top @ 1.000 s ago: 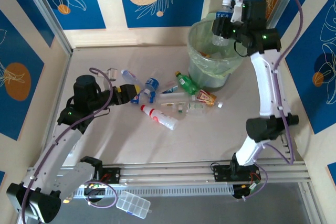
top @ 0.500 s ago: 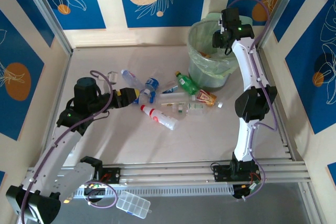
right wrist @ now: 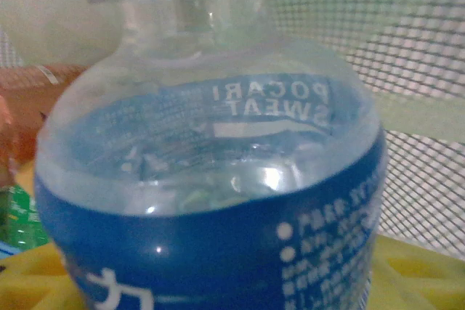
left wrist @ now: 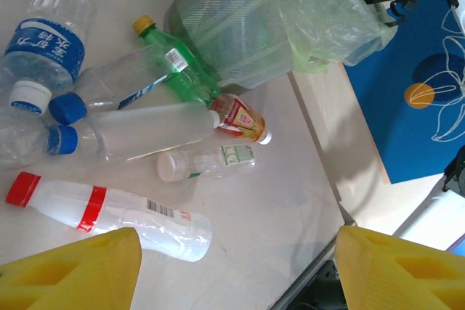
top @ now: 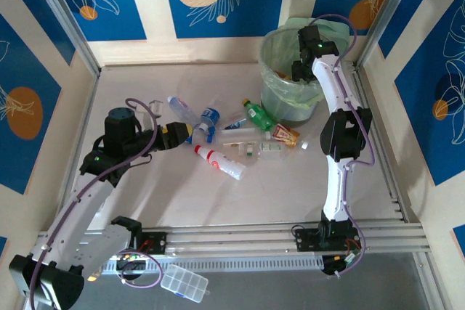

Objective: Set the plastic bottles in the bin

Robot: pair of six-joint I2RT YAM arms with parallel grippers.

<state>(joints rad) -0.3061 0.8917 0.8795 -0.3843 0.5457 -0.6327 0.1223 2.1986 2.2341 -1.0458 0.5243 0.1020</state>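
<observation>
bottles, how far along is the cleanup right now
Done: an orange-brown item lies in the bin. In hand: the right gripper holds a blue-label bottle inside it. To do: about eight bottles on the table, before the open left gripper.

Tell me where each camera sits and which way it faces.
Top external: above and behind the bases, looking down on the table; left arm and right arm show.
Left wrist: well above the table, facing the bin; its yellow fingers at the bottom corners.
Right wrist: inside the bin, close on a blue-label bottle between its own fingers.
Shared: top and left wrist both show the red-capped bottle.
</observation>
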